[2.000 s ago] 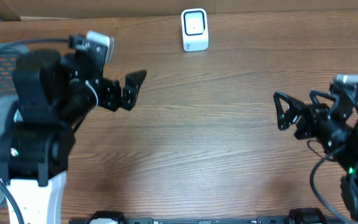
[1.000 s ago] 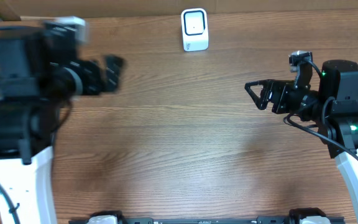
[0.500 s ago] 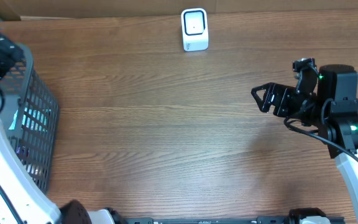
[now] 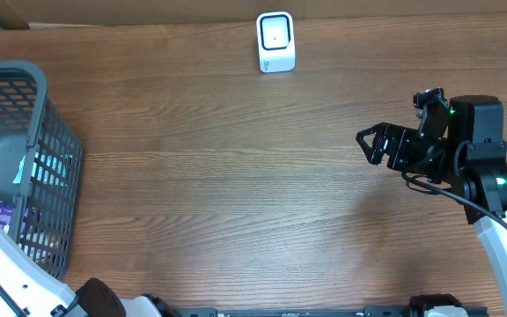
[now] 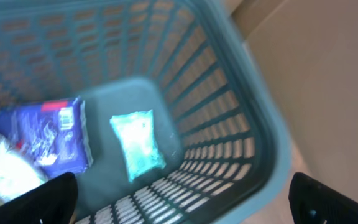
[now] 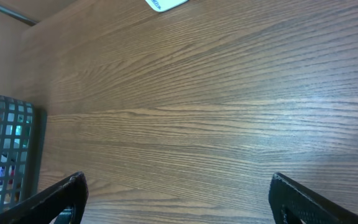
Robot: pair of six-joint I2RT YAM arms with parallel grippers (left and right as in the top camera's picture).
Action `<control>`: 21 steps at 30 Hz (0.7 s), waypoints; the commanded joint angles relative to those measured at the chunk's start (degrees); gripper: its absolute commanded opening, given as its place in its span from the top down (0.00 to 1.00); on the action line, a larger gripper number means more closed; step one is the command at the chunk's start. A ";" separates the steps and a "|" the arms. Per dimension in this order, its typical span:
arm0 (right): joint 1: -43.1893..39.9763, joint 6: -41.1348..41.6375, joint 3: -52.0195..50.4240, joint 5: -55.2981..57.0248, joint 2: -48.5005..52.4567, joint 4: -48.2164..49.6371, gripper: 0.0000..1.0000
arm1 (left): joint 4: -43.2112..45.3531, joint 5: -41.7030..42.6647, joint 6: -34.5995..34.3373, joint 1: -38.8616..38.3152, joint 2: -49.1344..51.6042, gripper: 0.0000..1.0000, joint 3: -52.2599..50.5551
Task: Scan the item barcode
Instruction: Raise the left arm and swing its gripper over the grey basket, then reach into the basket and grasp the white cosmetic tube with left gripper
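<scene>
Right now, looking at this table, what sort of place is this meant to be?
Probably a mock shop checkout set up on a workbench. A white scanner stands at the far edge of the wooden table, and a grey basket at the left holds packets of goods.

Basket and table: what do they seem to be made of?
Basket: probably moulded plastic, grey-teal and matte, judging by the even lattice walls and the smooth rounded rim. Table: brown wood or wood-grain laminate with a low sheen. Long grain lines run across it, but the look does not settle which.
</scene>
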 commanded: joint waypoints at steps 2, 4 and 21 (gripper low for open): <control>0.11 -0.33 1.36 1.38 -0.31 0.28 0.05 | -4.96 -0.37 -4.00 1.99 3.30 0.00 0.28; 0.11 -0.46 1.36 1.36 -0.31 0.28 0.04 | -6.54 -0.37 -4.11 2.58 4.98 0.00 -0.09; 0.11 -0.46 1.31 1.33 -0.31 -0.96 0.03 | -9.75 -3.34 -6.86 5.01 18.93 0.06 -2.89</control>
